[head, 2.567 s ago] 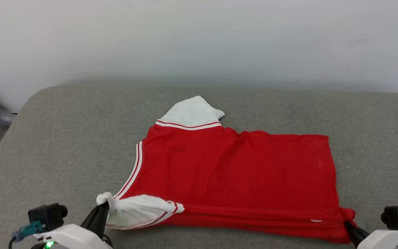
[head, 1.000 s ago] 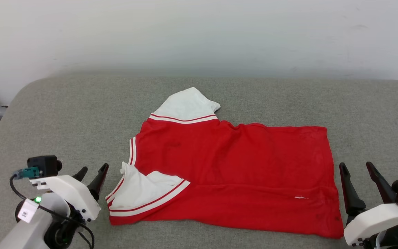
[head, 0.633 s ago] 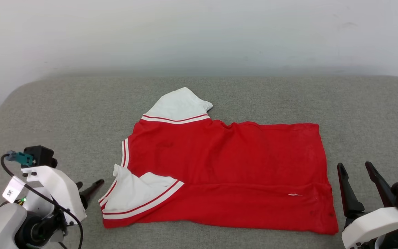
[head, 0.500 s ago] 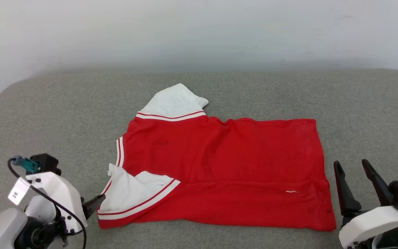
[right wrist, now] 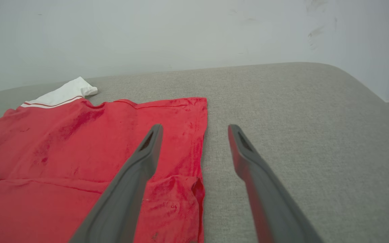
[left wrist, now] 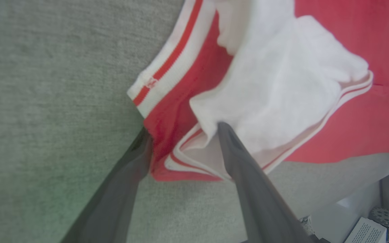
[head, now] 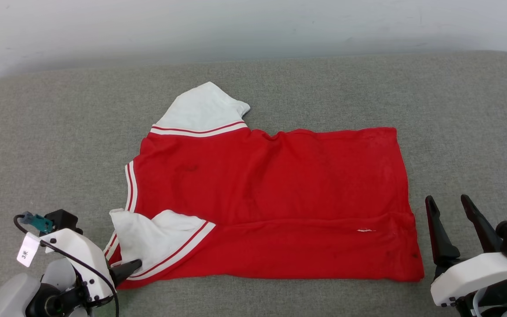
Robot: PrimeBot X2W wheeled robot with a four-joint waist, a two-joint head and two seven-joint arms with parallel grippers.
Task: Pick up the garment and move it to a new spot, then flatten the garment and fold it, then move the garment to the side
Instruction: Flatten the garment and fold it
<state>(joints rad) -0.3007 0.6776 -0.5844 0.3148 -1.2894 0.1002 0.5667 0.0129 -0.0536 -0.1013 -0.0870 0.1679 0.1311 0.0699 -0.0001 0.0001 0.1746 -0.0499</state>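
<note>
The garment (head: 271,189), a red jersey with white striped sleeves, lies on the grey cushion, its near side folded over and its hem to the right. One white sleeve (head: 200,108) points to the far side. The other sleeve (head: 156,233) is folded back over the near left corner. My left gripper (head: 123,269) is open at that corner. In the left wrist view the left gripper (left wrist: 184,135) has its two fingers on either side of the sleeve's (left wrist: 282,84) folded edge. My right gripper (head: 447,200) stands open just right of the hem's near corner. In the right wrist view the right gripper (right wrist: 195,129) has one finger over the red cloth (right wrist: 96,135).
The grey cushioned surface (head: 60,132) stretches wide around the garment, with rounded corners at the far left and far right. A white wall (head: 236,22) runs along its far edge. Bare cushion (right wrist: 299,118) lies to the right of the hem.
Both grippers have let go of the garment's near corners and opened. The left gripper has since dropped to the folded sleeve at the near left corner. The head camera has tilted down.
</note>
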